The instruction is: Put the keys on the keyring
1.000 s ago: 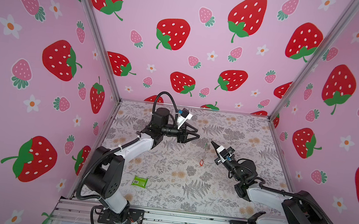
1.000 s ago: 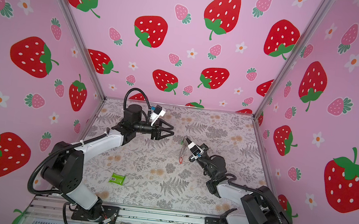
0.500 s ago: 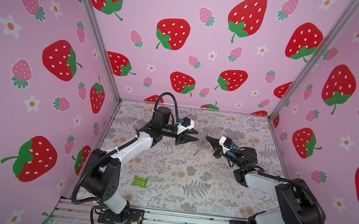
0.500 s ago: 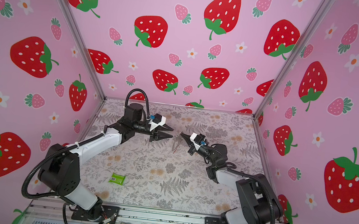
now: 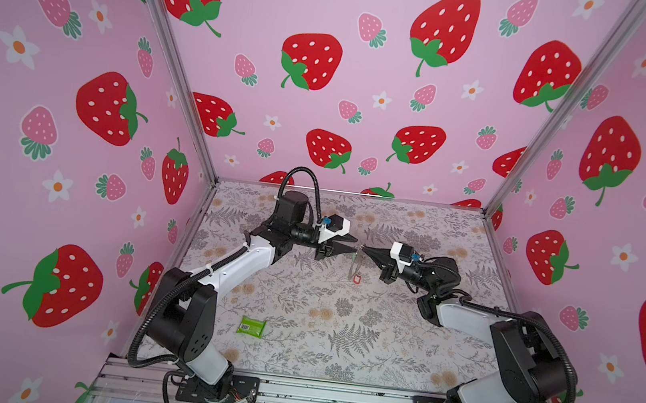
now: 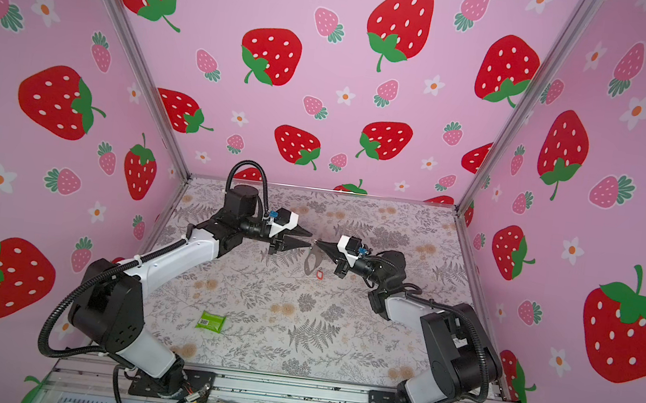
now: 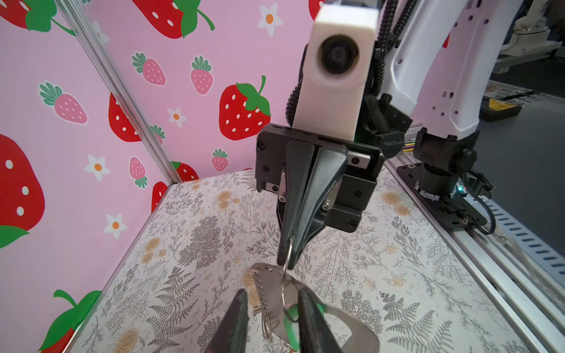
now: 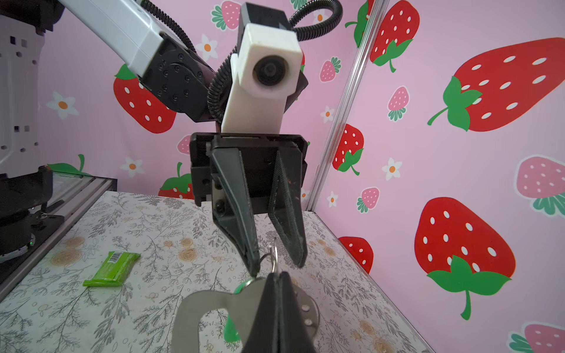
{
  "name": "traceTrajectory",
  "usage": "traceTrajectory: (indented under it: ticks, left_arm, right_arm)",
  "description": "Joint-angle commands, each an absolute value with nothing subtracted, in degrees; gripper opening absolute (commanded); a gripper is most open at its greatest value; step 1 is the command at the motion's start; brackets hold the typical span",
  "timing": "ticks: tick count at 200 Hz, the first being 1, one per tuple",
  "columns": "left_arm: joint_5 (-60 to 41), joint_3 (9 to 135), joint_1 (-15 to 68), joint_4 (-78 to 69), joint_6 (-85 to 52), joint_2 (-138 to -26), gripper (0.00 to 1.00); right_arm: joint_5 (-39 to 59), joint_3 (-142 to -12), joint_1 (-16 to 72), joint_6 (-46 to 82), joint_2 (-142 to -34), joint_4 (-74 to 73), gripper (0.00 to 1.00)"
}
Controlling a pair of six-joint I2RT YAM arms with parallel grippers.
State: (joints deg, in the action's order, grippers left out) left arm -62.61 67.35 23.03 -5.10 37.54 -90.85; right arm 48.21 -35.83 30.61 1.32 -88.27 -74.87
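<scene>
Both grippers meet tip to tip above the middle of the mat. My right gripper (image 8: pixel 276 273) is shut on a small metal ring (image 8: pixel 274 255) of the keyring (image 8: pixel 195 305), a dull mauve-grey strap loop that hangs below it in both top views (image 5: pixel 355 262) (image 6: pixel 311 263). My left gripper (image 7: pixel 272 292) stands open. Its fingers (image 7: pixel 310 318) straddle the stitched strap end and the ring. A green key tag (image 7: pixel 290 328) hangs among the rings. A red key tag (image 5: pixel 357 278) dangles at the bottom.
A green packet (image 5: pixel 251 325) with a barcode label lies on the floral mat near the left arm's base. Pink strawberry walls close in the left, back and right. A metal rail (image 5: pixel 330 400) with the arm bases runs along the front edge.
My right gripper has carried the keyring up and toward the left gripper. The left jaws have narrowed around the ring. The tips now meet.
</scene>
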Motion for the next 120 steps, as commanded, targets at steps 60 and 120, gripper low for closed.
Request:
traceTrajectory:
  ticks: [60,120]
  left_arm:
    - [-65.81,71.02,23.05,-1.35,41.25,-90.49,0.27]
    - [-66.35,71.39,23.92,-0.2,42.03,-90.67,0.08]
  right_arm:
    - [51.65,-37.84,30.48,2.74,-88.79,-74.63,0.0]
    - [52.38,-37.89,30.5,3.56,-88.68,-74.27,0.0]
